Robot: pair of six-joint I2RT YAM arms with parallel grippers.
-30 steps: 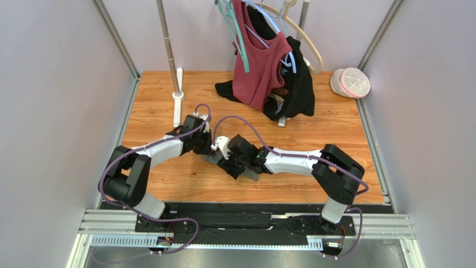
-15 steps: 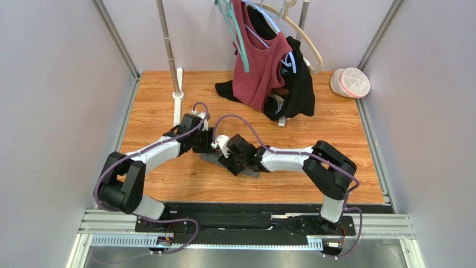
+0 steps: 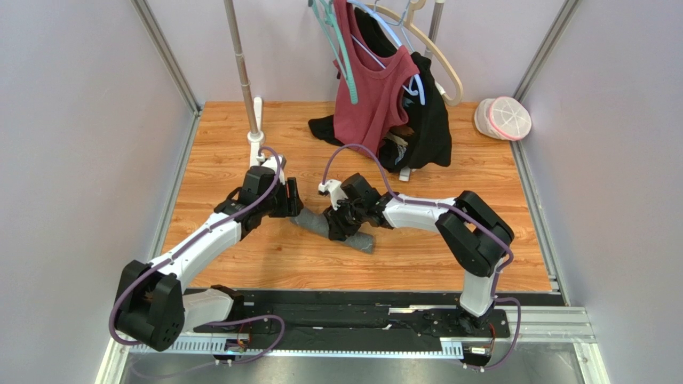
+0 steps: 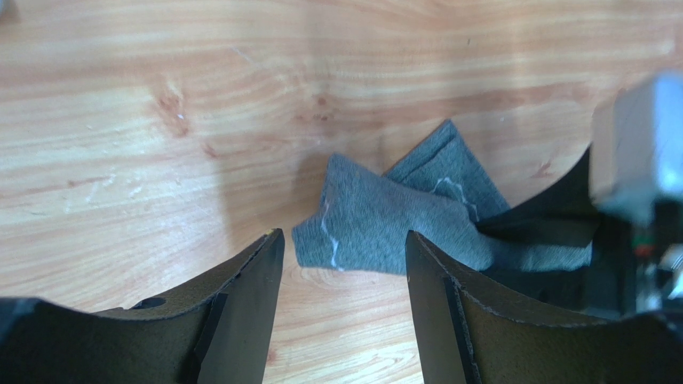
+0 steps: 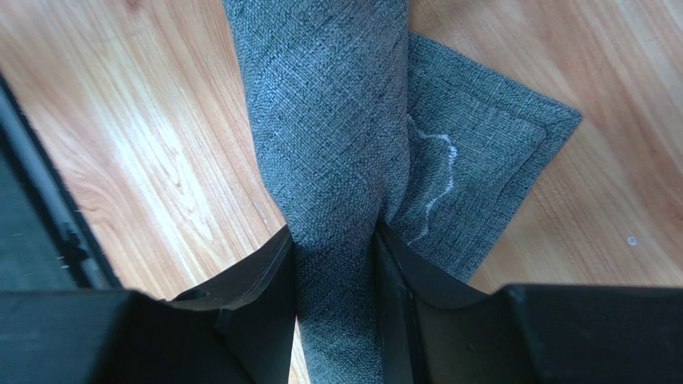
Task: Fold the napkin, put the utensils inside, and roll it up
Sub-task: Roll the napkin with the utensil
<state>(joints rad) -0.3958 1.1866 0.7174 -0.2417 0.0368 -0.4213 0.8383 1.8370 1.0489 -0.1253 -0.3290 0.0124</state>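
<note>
Top external view: napkin lies rolled into a grey tube mid-table, slanting far-left to near-right. R gripper sits over its middle and hides that part. Right wrist cam shows its fingers pinching the roll from both sides, w/ a loose stitched corner spread on the wood beside it. L gripper is at the far-left end, jaws spread, cloth end just beyond the tips. Far side: maroon top & black garment hanging, pole left of them, pink-white pouch in the far-right corner.
</note>
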